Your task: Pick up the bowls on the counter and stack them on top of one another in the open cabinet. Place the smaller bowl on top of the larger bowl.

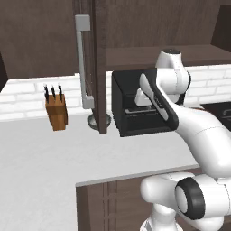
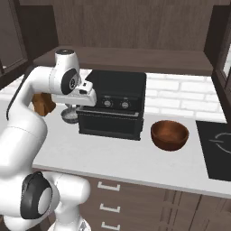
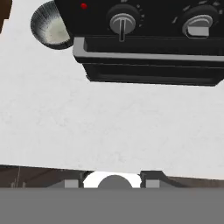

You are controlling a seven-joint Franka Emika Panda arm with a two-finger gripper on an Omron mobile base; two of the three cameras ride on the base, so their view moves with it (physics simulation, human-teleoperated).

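Arm bent high, hand pointing down at the tabletop (image 3: 109, 127) before the black toaster oven (image 2: 113, 106); fingers' state unclear.

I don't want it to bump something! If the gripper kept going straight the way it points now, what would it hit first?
Probably the bare counter in front of the black toaster oven. The hand view looks down onto that worktop, with the small grey bowl off to one side. Depth is hard to judge, so the oven's front could come first.

No legible text, labels, nos. or signs anywhere.
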